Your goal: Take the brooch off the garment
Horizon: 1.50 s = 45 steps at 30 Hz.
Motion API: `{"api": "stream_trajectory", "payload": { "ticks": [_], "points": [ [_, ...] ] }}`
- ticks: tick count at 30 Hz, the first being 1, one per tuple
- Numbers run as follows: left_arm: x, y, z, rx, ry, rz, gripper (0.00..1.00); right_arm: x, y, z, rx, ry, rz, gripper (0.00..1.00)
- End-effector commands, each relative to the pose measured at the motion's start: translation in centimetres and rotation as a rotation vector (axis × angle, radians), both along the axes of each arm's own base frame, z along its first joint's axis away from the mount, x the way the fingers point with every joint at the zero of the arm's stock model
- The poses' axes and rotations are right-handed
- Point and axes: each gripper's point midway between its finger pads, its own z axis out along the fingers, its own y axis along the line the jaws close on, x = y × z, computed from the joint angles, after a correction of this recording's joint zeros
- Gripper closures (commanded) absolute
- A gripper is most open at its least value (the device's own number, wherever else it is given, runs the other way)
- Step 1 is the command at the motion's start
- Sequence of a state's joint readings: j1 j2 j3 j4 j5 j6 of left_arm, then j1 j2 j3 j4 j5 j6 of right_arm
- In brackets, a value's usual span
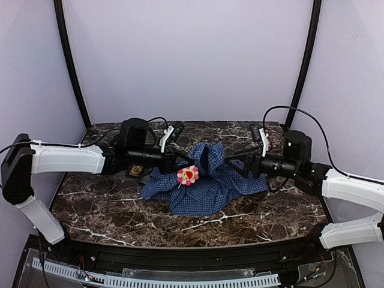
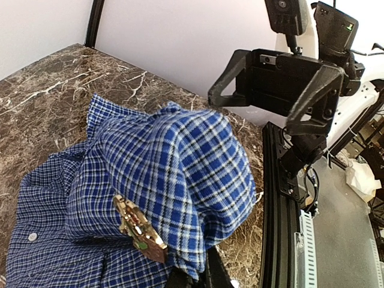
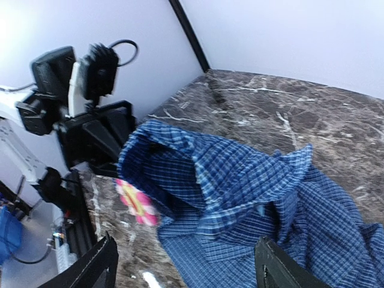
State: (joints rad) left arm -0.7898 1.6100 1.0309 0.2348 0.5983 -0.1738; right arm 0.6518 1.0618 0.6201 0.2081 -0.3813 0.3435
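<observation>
Pink-and-yellow brooch (image 1: pixel 188 174) sits dead centre of the overhead frame, pinned to the near face of a raised fold in the blue checked shirt (image 1: pixel 204 191). The left gripper (image 1: pixel 187 159) is pinched onto that fold, just above it. The right gripper (image 3: pixel 187 264) is spread wide, just right of the fold, over the marble table (image 1: pixel 108 210).

Soft woven cloth garment (image 1: pixel 207 191); glossy veined marble-look table (image 1: pixel 102 207); matt felt-like brooch (image 1: pixel 188 174)
</observation>
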Motion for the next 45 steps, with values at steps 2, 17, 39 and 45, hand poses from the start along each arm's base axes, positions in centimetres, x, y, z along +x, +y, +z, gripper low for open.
{"api": "stream_trajectory", "payload": {
  "ticks": [2, 17, 39, 45],
  "points": [
    [-0.3, -0.2, 0.9, -0.023, -0.009, -0.068, 0.99, -4.4, 2.0, 3.0, 0.242, 0.032, 0.241, 0.28],
    [-1.6, -0.7, -0.2, 0.019, 0.001, -0.206, 0.99, -2.7, 8.6, 1.5, 0.139, 0.036, 0.274, 0.48],
    [3.3, 3.5, 1.2, 0.194, -0.451, 0.280, 0.02, 2.0, 9.1, 3.9, 0.171, 0.045, 0.004, 1.00],
    [2.7, 2.2, 2.3, 0.235, -0.608, 0.401, 0.01, 3.1, 9.0, 4.5, 0.187, 0.051, -0.053, 1.00]
  ]
}}
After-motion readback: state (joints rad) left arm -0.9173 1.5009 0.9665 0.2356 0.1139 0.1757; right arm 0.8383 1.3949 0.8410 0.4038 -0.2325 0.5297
